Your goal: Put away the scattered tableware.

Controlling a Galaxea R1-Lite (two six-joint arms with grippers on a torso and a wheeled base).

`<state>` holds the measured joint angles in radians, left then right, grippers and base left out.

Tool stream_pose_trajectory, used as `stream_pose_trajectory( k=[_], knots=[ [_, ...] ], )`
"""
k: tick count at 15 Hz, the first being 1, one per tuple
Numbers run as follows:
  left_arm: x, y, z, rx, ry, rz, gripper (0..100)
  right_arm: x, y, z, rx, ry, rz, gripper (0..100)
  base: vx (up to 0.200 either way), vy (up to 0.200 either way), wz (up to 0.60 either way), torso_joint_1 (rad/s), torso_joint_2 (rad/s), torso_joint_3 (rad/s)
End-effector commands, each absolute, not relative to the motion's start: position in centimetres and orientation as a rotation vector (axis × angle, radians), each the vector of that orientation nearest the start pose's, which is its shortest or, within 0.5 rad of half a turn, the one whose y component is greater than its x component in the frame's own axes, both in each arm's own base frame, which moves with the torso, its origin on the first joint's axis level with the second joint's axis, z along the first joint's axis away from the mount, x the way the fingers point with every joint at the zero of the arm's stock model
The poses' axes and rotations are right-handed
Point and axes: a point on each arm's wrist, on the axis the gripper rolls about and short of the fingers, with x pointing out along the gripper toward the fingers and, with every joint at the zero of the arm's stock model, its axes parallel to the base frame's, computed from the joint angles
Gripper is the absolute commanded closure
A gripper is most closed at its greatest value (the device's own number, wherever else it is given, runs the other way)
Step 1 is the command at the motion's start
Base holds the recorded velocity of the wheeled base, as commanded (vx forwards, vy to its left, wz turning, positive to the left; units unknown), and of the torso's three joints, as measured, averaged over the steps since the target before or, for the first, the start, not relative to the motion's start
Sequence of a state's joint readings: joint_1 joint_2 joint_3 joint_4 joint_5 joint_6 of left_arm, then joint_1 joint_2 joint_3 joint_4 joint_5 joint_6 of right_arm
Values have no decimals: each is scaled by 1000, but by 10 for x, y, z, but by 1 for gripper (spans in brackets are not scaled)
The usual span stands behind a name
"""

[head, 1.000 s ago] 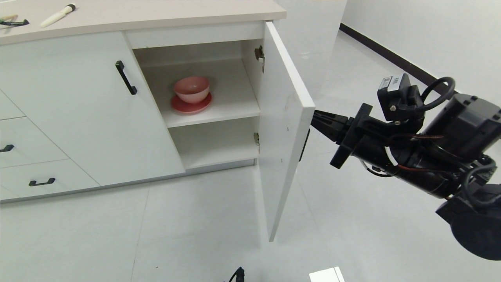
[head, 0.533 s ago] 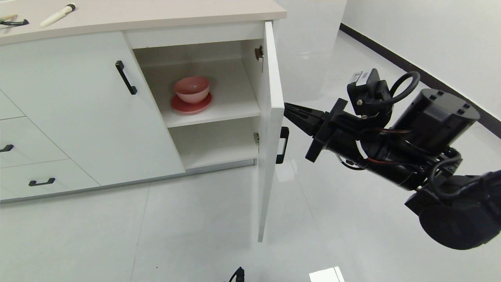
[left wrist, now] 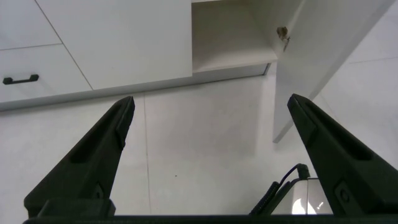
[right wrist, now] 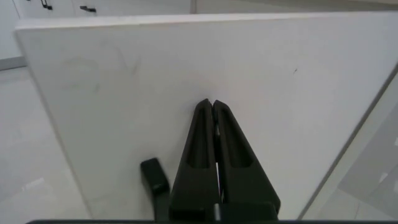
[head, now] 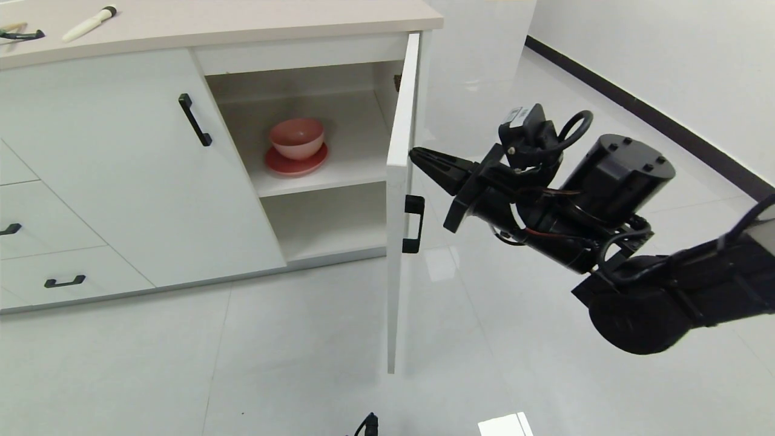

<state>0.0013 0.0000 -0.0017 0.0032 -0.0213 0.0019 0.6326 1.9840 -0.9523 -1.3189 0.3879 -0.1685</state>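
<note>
Jaws pressed shut, the right gripper (head: 416, 155) bears on the cabinet door's (head: 395, 266) outer face, where it could skid off the smooth panel or slam the door. The pink bowl (head: 296, 137) on its red plate (head: 295, 163) sits near the upper shelf's (head: 357, 172) front edge, beyond the door from those jaws; the left gripper's (left wrist: 211, 102) jaws gape wide.

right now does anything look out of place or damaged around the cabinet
Nothing looks spilled or damaged. The pink bowl sits on its plate inside. One oddity: a white-handled utensil lies loose on the countertop, and the cabinet door stands ajar.
</note>
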Motion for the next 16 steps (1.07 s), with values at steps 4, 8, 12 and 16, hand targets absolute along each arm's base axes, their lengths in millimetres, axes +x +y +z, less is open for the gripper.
stream_pose_trajectory(
  k=[4, 8, 12, 16],
  knots=[
    [-23, 0, 76, 0, 0, -18, 0, 329, 273, 156, -109, -387, 1024, 100, 0, 0, 0, 0, 0, 0],
    [-23, 0, 76, 0, 2, -18, 0, 362, 300, 152, -91, -499, 1009, 100, 0, 0, 0, 0, 0, 0],
    [-23, 0, 76, 0, 2, -18, 0, 370, 306, 146, -88, -519, 1005, 100, 0, 0, 0, 0, 0, 0],
    [-23, 0, 76, 0, 0, -18, 0, 368, 309, 150, -84, -543, 1009, 100, 0, 0, 0, 0, 0, 0]
  ],
)
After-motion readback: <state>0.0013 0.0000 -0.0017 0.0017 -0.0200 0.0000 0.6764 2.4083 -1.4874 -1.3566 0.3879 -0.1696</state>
